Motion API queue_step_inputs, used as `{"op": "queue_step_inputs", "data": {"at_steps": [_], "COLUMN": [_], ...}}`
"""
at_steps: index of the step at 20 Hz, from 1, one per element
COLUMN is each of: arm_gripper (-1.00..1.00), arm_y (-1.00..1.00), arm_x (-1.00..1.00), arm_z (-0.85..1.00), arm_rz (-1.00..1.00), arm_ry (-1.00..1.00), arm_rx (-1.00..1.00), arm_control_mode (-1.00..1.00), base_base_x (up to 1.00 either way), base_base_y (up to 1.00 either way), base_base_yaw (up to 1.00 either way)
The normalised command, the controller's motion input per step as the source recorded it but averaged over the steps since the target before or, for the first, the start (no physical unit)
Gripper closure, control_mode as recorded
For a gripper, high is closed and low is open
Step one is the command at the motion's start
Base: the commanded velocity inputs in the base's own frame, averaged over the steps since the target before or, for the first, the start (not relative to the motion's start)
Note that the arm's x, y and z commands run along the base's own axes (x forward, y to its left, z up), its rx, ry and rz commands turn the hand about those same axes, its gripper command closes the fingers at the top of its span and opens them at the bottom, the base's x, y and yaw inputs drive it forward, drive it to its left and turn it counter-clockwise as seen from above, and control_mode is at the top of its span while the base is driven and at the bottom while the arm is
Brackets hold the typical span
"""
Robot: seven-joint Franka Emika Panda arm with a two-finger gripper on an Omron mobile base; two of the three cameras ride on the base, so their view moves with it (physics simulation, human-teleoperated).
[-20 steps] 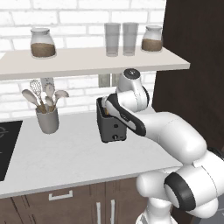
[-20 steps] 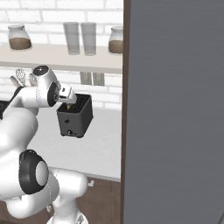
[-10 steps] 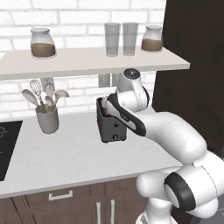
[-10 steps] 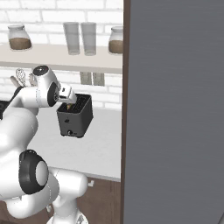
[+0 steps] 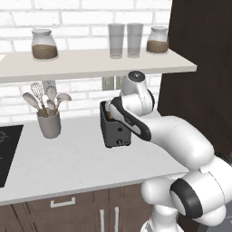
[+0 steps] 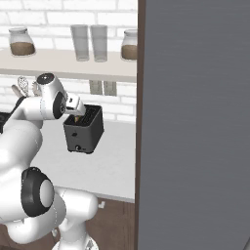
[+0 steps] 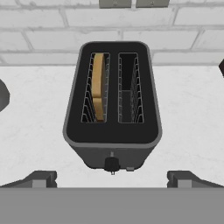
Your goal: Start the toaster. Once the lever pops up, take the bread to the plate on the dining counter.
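Observation:
The dark grey toaster [image 7: 112, 103] stands on the white counter against the brick wall, seen also as the toaster [image 5: 115, 132] and toaster [image 6: 84, 132]. A tan slice of bread [image 7: 99, 85] sits upright in its left slot; the right slot is bare. A small round knob [image 7: 111, 164] is low on its front. My gripper [image 7: 112, 178] hovers above the toaster's front end, open wide, fingertips [image 7: 41, 178] apart on both sides with nothing between them. The hand [image 6: 74, 104] hangs just over the toaster top. The plate and the dining counter are out of view.
A grey utensil cup [image 5: 49, 123] with spoons and a whisk stands left of the toaster. A shelf [image 5: 90, 61] overhead carries jars and two glasses. A black cooktop [image 5: 5, 149] lies at the far left. A tall dark cabinet [image 5: 204, 68] rises on the right.

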Motion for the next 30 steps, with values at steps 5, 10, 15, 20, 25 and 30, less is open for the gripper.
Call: {"op": "queue_step_inputs", "data": {"at_steps": [5,10,15,20,25,30], "arm_gripper": [-1.00,-1.00,-1.00,-1.00,-1.00,-1.00], "arm_y": [0.00,0.00,-0.01,0.00,0.00,0.10], "arm_x": [0.00,0.00,-0.10,-0.36,-0.11,0.00], "arm_z": [0.00,0.00,0.00,0.00,0.04,0.00], "arm_rz": [0.00,0.00,0.00,0.00,0.00,0.00], "arm_ry": [0.00,0.00,-0.03,-0.24,-0.18,-0.12], "arm_rx": [0.00,0.00,0.01,0.00,0.00,0.01], "arm_control_mode": [-1.00,-1.00,-1.00,-1.00,-1.00,-1.00], "base_base_x": [0.00,0.00,0.00,0.00,0.00,0.00], "base_base_y": [0.00,0.00,0.00,0.00,0.00,0.00], "base_base_yaw": [0.00,0.00,0.00,0.00,0.00,0.00]}}
